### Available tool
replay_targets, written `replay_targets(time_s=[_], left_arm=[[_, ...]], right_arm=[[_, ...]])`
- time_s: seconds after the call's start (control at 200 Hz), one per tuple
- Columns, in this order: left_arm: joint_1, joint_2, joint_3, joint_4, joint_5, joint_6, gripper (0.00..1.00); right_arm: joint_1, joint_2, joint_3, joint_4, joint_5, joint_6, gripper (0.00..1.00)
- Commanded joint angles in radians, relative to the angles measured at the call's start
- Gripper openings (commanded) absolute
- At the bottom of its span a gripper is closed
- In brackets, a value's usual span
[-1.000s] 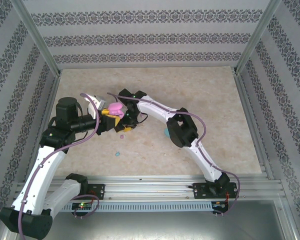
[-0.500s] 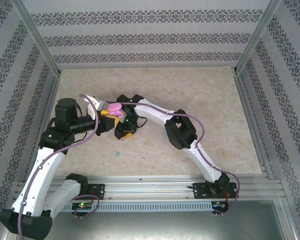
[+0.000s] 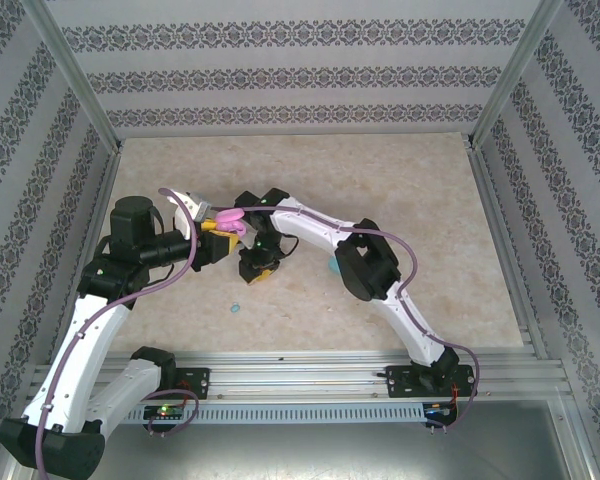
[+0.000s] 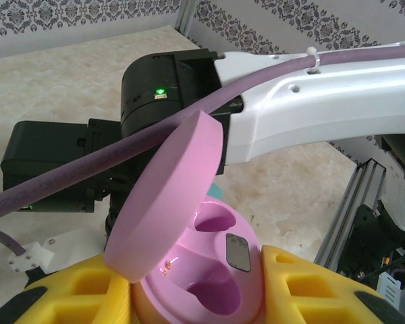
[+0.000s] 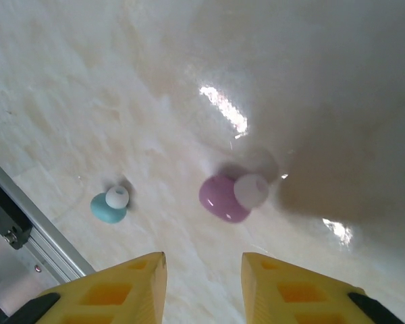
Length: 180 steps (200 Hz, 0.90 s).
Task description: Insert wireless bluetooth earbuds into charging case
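Note:
The pink charging case point(image 4: 212, 280) sits clamped between the yellow fingers point(image 4: 304, 283) of my left gripper point(image 4: 202, 300), which is shut on it. Its lid point(image 4: 169, 196) stands up, and both sockets are empty. From above, the case point(image 3: 230, 215) hangs over the table's left middle. My right gripper point(image 3: 257, 268) hovers just beside it, pointing down. In the right wrist view its jaws point(image 5: 204, 270) are open with nothing between them. A pink-purple earbud point(image 5: 223, 197) lies on the table just ahead of the fingertips. A light blue earbud point(image 5: 108, 206) lies to its left, also seen from above point(image 3: 235, 308).
A light blue case point(image 3: 332, 266) lies on the table, half hidden by the right arm's elbow. The right arm's black wrist point(image 4: 169, 88) and purple cable point(image 4: 121, 152) cross close behind the pink lid. Aluminium rails point(image 3: 300, 365) edge the table.
The right gripper has moved level over the table beside the pink case, covering the pink-purple earbud in the top view, and its jaws have narrowed. The left arm and case have stayed still.

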Motion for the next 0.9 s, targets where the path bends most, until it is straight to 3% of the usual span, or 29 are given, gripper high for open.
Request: replay_targets(time_s=[0.0, 0.345, 0.669, 0.894], left_arm=[[0.013, -0.01, 0.013, -0.019, -0.005, 0.016, 0.05], [0.013, -0.01, 0.024, -0.021, 0.005, 0.008, 0.05], [0.012, -0.023, 0.062, -0.055, 0.034, 0.002, 0.05], [0.013, -0.081, 0.058, -0.07, 0.105, -0.023, 0.05]], right_arm=[[0.011, -0.071, -0.034, -0.021, 0.042, -0.017, 0.34], [0.04, -0.107, -0.024, 0.076, 0.223, -0.206, 0.33], [0.058, -0.124, -0.055, 0.206, 0.158, -0.282, 0.4], [0.103, -0.153, -0.141, 0.276, 0.179, -0.463, 0.44]])
